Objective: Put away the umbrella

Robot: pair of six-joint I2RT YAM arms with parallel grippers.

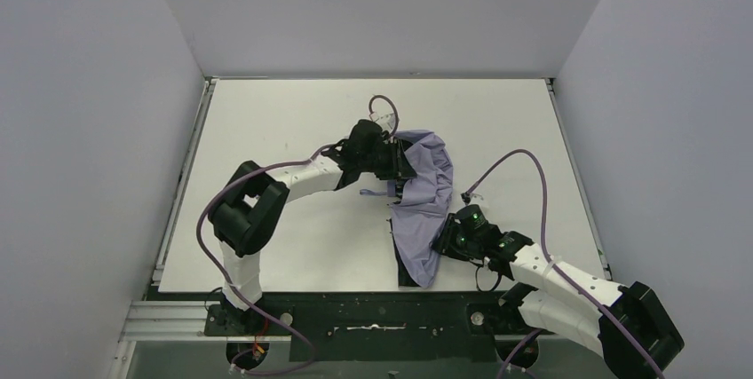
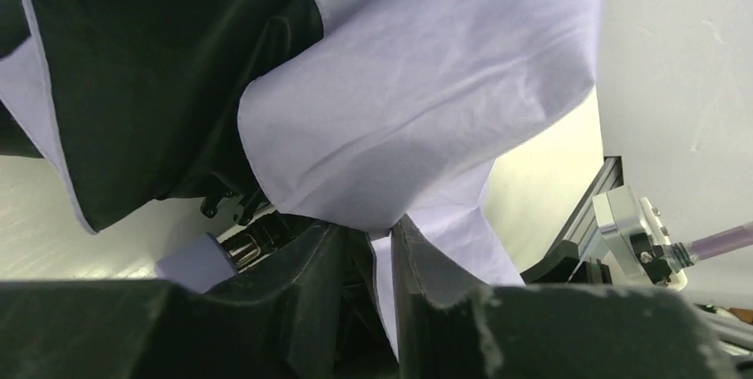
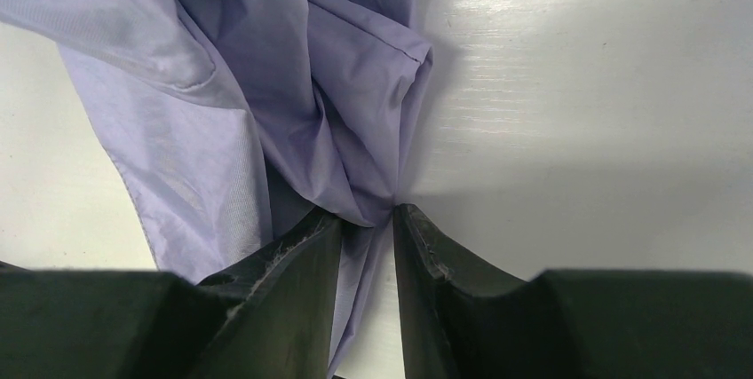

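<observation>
Two tools are both holding the umbrella (image 1: 426, 206), which lies loose and floppy on the white tabletop (image 1: 293, 113), a bit right of the middle. The left tool (image 1: 401, 170) is at the far end of the cloth. Its own camera shows its fingers (image 2: 311, 299) pressed close, with a fold of pale cloth caught between them. The right tool (image 1: 447, 239) is at the near right side of the cloth. Its fingers (image 3: 302, 255) pinch a bunch of cloth too, low against the tabletop.

It looks like the step now is gathering the loose cloth so the umbrella can be rolled up thin. The cloth is spread out and wrinkly, and its dark inside shows in the left wrist view, so the job seems only partly done. The next move likely needs the left tool to draw the cloth toward the far side while the right tool holds still, gently, so it does not slip out.

The near tip of the umbrella lies close to the near edge of the tabletop, so there is little room to drag it that way. More white tabletop shows to the left and at the far side. A purple cable (image 1: 519, 152) from the right arm loops near the cloth and could get in the way
</observation>
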